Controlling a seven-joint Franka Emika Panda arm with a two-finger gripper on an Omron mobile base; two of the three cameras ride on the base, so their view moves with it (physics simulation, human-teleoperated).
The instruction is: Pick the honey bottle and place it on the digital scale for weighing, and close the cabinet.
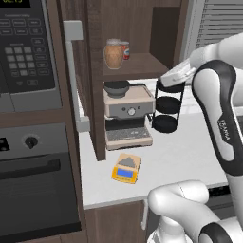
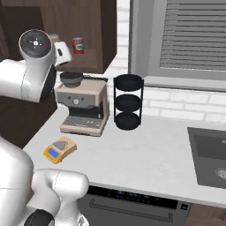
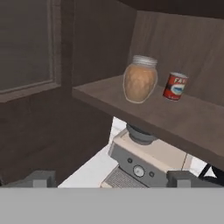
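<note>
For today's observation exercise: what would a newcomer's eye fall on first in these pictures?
Probably the amber honey bottle beside a red can on the open cabinet shelf. Below stand the beige espresso machine and the yellow digital scale on the white counter.

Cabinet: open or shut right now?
Open. The cabinet shows its shelf, with the honey bottle standing on it; its door is swung out.
</note>
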